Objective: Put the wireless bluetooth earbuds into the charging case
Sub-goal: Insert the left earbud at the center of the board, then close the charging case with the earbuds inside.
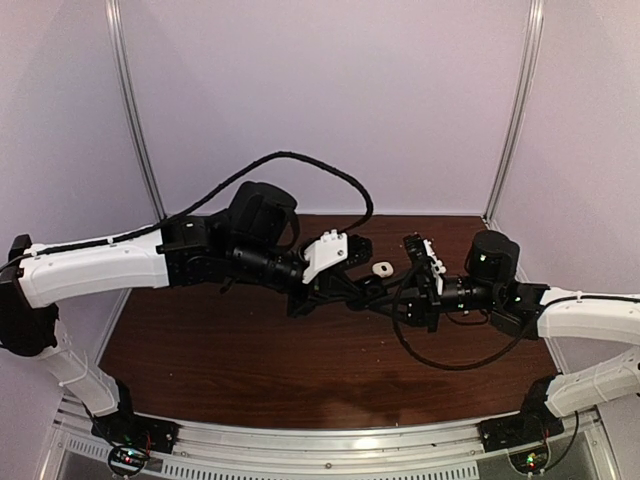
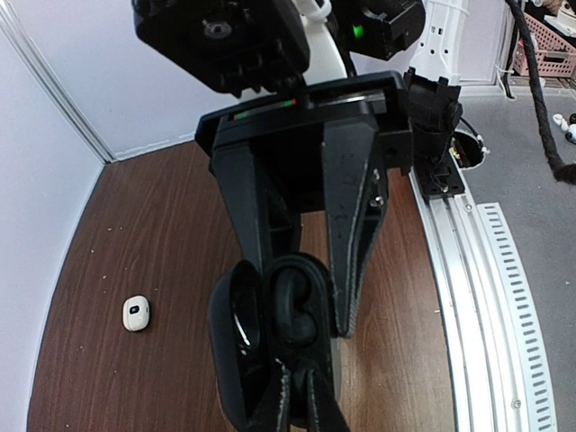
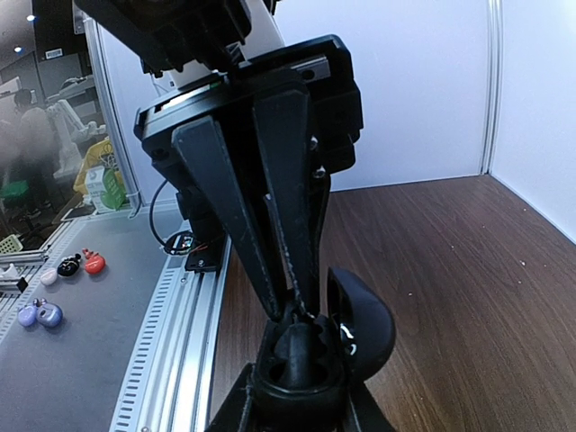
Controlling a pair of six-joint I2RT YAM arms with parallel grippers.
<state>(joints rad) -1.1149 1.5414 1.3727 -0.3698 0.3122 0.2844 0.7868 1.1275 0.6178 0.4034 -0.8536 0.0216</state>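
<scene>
My right gripper point(image 1: 392, 300) is shut on the body of an open black charging case point(image 3: 369, 328), held well above the brown table. The lid stands open to one side point(image 2: 229, 351). My left gripper point(image 1: 358, 288) meets it from the opposite side, its fingers point(image 3: 301, 270) pinched nearly together on a black rounded earbud point(image 3: 301, 355) that sits in a well of the case point(image 2: 292, 310). A small white case point(image 1: 381, 268) lies loose on the table just behind the grippers, and it also shows in the left wrist view point(image 2: 135, 312). No other earbuds show.
White walls close the table at the back and both sides. A metal rail point(image 2: 477, 297) runs along the near edge. The left arm's black cable point(image 1: 300, 165) loops above the table. Small coloured things point(image 3: 54, 288) lie on a grey surface beyond the rail.
</scene>
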